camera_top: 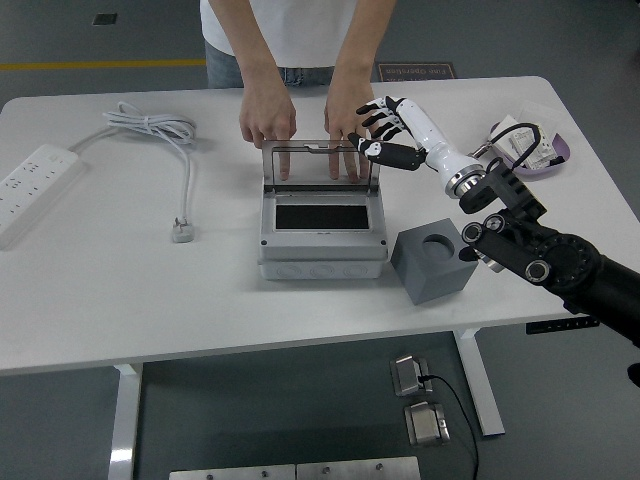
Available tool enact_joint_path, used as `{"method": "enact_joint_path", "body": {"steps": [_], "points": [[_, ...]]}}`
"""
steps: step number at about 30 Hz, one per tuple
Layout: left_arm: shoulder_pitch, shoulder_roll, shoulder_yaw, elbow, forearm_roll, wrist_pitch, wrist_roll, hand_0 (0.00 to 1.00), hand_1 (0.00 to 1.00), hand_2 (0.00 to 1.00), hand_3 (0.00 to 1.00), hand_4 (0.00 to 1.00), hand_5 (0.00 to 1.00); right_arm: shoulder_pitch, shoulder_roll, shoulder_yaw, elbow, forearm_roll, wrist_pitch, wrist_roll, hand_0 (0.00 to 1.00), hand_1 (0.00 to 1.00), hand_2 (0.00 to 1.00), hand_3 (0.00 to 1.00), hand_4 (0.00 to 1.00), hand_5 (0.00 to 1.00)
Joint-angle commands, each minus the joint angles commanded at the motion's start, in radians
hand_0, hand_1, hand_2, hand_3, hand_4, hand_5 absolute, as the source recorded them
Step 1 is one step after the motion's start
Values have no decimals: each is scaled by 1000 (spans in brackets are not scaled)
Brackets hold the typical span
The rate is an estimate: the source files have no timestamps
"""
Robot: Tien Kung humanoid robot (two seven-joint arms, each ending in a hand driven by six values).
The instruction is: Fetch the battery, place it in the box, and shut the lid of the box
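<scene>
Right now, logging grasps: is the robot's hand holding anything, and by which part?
Nothing. The right hand hovers open by the top right corner of the box's raised lid; the person's hands rest behind it.

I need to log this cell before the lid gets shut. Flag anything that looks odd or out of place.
A person's hands rest on the table right behind the box's upright clear lid, while the right hand hangs open at the lid's top right corner, almost against their fingers. That crowding stands out. Nothing looks spilled or damaged.

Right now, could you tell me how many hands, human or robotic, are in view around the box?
3: the person's two hands rest behind the box's raised lid; the robot's right hand hovers at the lid's right corner. The left hand is out of view.
</scene>
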Motion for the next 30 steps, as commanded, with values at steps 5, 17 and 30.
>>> {"method": "enact_joint_path", "body": {"steps": [5, 17, 30], "points": [[2, -2, 9, 1, -12, 0, -5, 634, 664, 620, 612, 618, 202, -26, -26, -8, 79, -28, -11, -10, 558, 567, 655, 718, 762, 519], [10, -7, 4, 2, -14, 4, -4, 633, 664, 620, 613, 618, 201, -85, -104, -10, 282, -103, -36, -52, 560, 563, 655, 715, 762, 528], [14, -7, 0, 2, -14, 5, -3, 634, 665, 620, 613, 618, 203, -144, -121, -54, 370, -131, -42, -72, 555, 555, 650, 720, 760, 526]]}}
